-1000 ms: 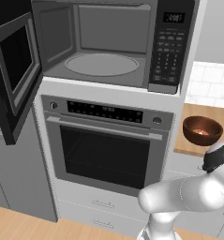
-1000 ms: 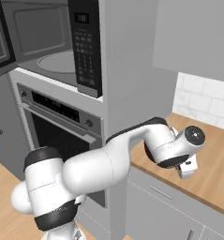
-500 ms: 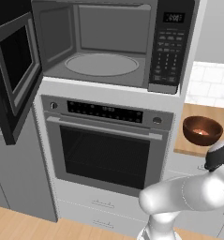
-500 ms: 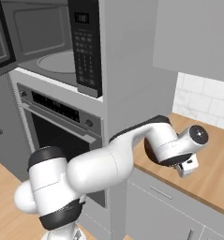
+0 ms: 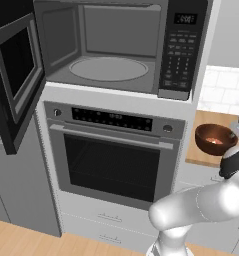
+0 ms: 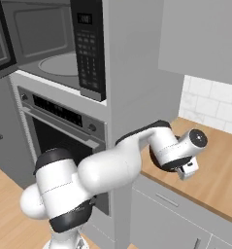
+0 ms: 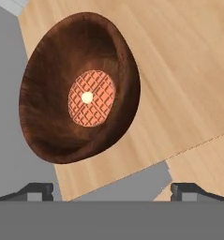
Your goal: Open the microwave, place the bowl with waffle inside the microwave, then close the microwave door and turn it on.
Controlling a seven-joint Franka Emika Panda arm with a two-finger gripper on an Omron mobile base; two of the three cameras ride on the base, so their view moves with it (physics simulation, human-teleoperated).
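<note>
The microwave (image 5: pixel 183 50) stands open above the oven, its grey cavity and glass turntable (image 5: pixel 108 69) bare. The microwave door (image 5: pixel 16 75) is swung out to the left. On the wooden counter to the right sits the dark reddish-brown bowl (image 5: pixel 213 139), and in the hand view the bowl (image 7: pixel 52 117) shows the round orange waffle (image 7: pixel 91 98) at its bottom. My gripper (image 7: pixel 112 192) hovers above the bowl, open, with nothing between its fingertips (image 7: pixel 36 190). From the right base view the gripper (image 6: pixel 187 170) hangs over the counter, with the hand in front of the bowl.
A steel-trimmed oven (image 5: pixel 116 155) with a horizontal handle sits under the microwave. The wooden counter (image 6: pixel 219 165) runs right to a white tiled wall (image 6: pixel 209 102). Grey cabinets stand below it. My white arm (image 5: pixel 201 205) bends across the lower right.
My hand has shifted only slightly over the bowl. Neither the bowl nor the microwave door has moved, and the gripper stays open.
</note>
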